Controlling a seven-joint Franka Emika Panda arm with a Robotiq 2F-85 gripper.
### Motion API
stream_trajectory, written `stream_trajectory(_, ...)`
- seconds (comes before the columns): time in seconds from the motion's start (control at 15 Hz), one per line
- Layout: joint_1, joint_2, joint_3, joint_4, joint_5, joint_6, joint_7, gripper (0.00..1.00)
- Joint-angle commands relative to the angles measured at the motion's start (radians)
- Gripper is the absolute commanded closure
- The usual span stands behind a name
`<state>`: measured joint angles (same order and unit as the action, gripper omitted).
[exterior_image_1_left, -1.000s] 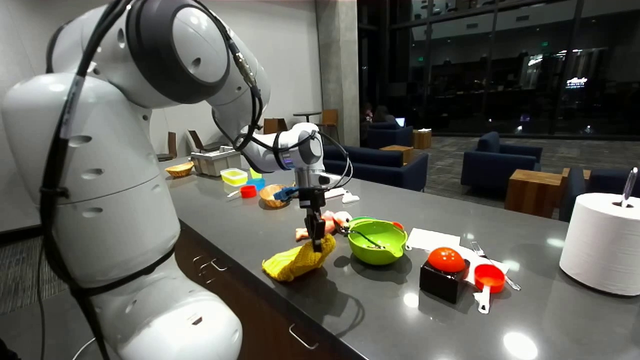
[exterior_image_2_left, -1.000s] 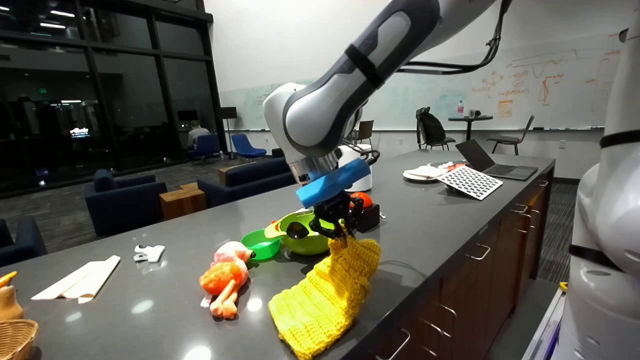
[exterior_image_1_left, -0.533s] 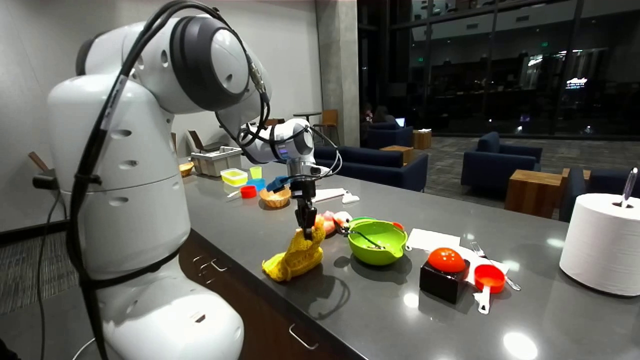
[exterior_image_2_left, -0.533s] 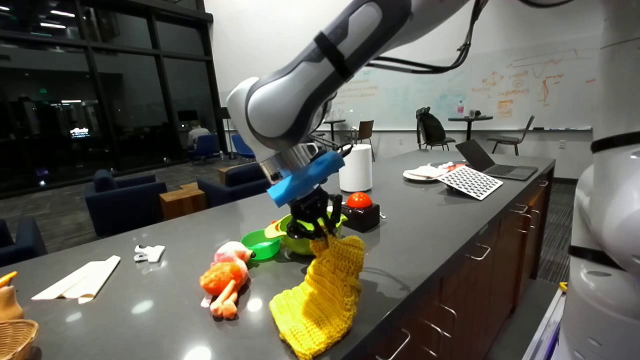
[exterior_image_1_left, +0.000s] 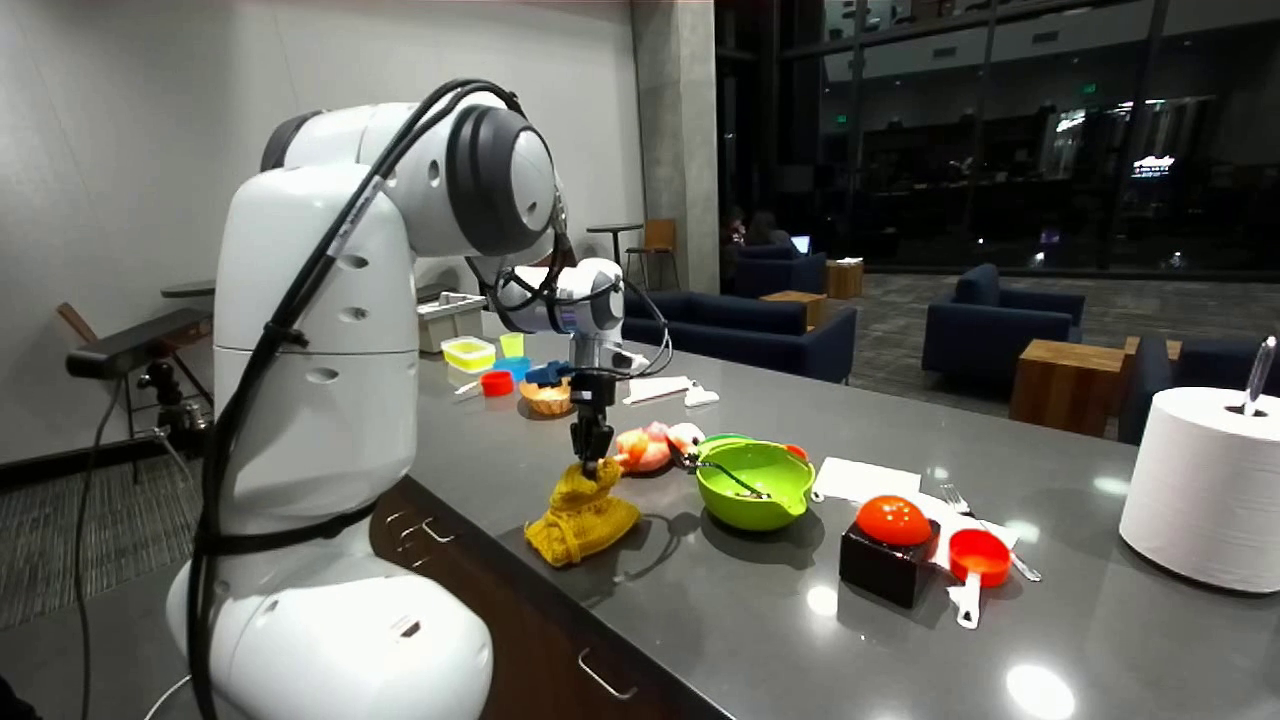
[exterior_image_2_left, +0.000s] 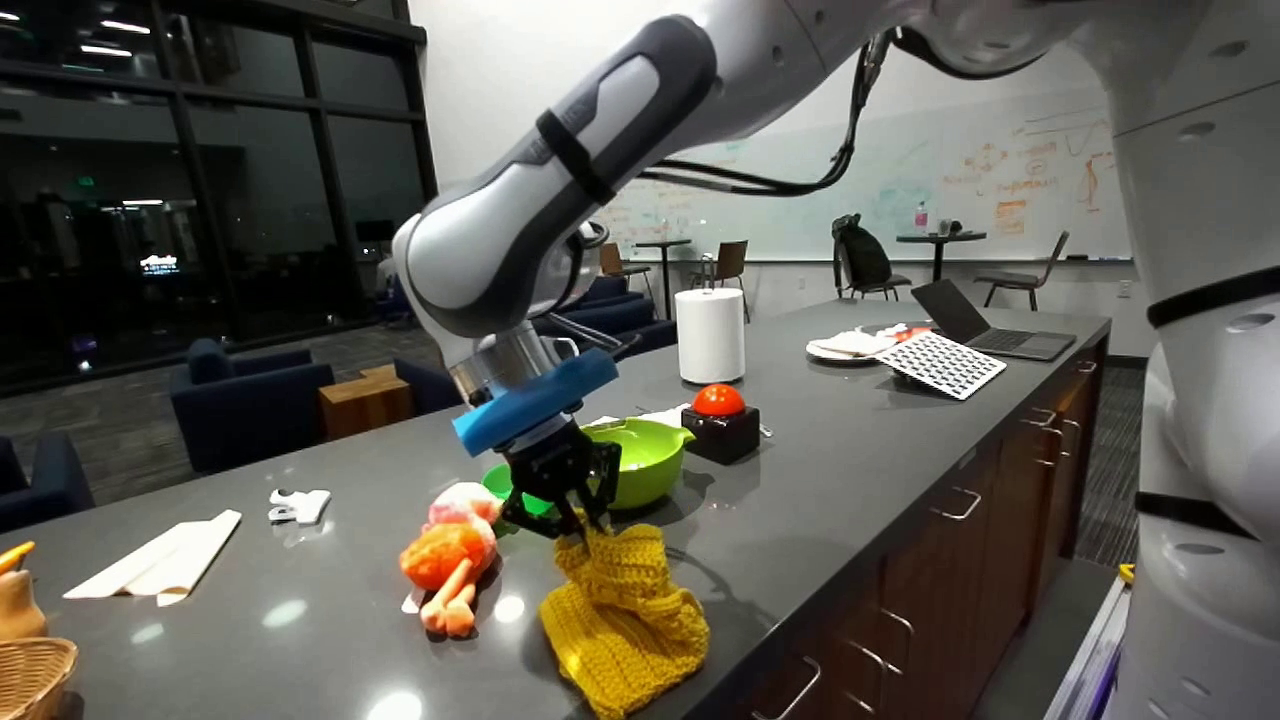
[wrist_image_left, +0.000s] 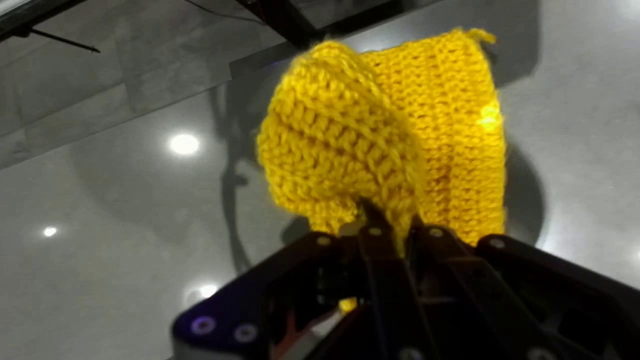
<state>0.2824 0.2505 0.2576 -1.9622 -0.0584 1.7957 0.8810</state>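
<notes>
- Tool (wrist_image_left: 393, 215): clenched on the yellow knitted cloth (exterior_image_2_left: 630, 620), pinching it near the top.
- Cloth: gripped part raised off the desk (exterior_image_2_left: 320, 545), the rest bunched below and resting on the surface, close to the edge (wrist view shows it doubled over).
- Plush toy (exterior_image_2_left: 452, 555), orange and pink: lying near the cloth, a gap between them.
- Lime green bowl (exterior_image_1_left: 750, 512): near the cloth, not in contact with it. Small green bowl (exterior_image_2_left: 496, 479) right next to it, partly hidden by the tool in an exterior view.
- Black box (exterior_image_1_left: 885, 568) with red dome (exterior_image_1_left: 893, 519) on top: farther from the tool than the lime green bowl.
- Red cup (exterior_image_1_left: 978, 555), white-handled: next to that box.
- Paper roll (exterior_image_2_left: 711, 335): upright, well apart from the tool.
</notes>
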Motion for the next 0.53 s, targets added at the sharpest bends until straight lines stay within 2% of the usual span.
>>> stream_trajectory(0.0,0.011,0.049,-0.01,0.041,0.117,0.039,-0.035,0.98)
stream_trajectory(0.47,0.017,0.1,-0.013,0.036,0.25,0.16,-0.09,0.97)
